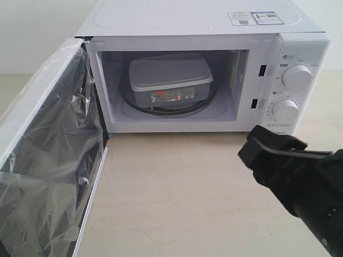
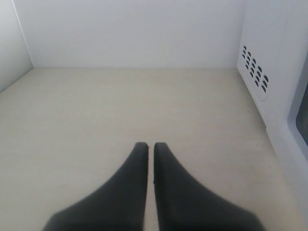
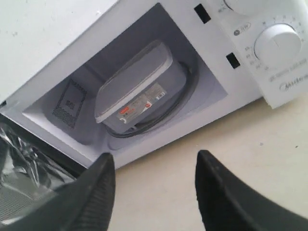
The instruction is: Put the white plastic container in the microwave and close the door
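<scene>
We are seeing the white plastic container point(image 1: 169, 80) sitting inside the microwave point(image 1: 300, 53), upper centre of the exterior view, so placing looks done. The door point(image 1: 48, 150) is hanging wide open at the left, not yet shut. Our right gripper point(image 3: 155, 159) is hovering spread and empty, and our left gripper point(image 2: 150, 147) is pinching closed on nothing. A pale beige table point(image 1: 177, 182) is lying below a plain white wall point(image 2: 130, 33).

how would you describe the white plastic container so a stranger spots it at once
Find the white microwave with its door swung open. Inside, on the turntable, sits the white plastic container. It is the only box there, shallow, flat-lidded, with a red-and-white label facing out.
</scene>
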Controlling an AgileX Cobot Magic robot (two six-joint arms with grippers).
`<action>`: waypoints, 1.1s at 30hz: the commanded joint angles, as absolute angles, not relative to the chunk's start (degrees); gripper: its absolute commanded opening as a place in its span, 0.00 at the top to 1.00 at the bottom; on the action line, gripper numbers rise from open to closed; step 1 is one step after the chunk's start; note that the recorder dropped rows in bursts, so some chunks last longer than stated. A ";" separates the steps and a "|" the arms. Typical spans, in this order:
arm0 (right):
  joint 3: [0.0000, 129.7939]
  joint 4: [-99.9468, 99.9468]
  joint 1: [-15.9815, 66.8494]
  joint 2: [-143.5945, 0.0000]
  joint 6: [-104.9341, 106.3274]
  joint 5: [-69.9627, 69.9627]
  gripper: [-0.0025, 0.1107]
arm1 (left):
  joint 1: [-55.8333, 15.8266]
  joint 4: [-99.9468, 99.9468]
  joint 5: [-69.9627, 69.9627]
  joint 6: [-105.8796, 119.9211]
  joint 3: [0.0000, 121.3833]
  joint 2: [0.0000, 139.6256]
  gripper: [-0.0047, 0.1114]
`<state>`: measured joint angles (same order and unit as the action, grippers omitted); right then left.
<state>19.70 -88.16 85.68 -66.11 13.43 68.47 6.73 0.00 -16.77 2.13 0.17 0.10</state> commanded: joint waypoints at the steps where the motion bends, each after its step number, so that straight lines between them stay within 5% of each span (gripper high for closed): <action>1: 19.70 -87.68 85.73 -65.87 35.86 65.53 0.57 | 6.61 -0.53 -16.55 1.71 0.00 0.00 0.92; 9: 26.81 -99.95 85.59 -65.87 83.75 62.39 0.58 | 6.75 -0.53 -16.55 1.71 0.00 0.00 0.92; 20: 37.23 -99.95 75.71 -65.87 111.96 64.38 0.58 | 6.75 -0.53 -16.55 1.71 0.00 0.00 0.92; 33: 43.87 -99.95 60.00 -63.58 107.85 47.68 0.58 | 6.75 -0.53 -16.55 1.71 0.00 0.00 0.92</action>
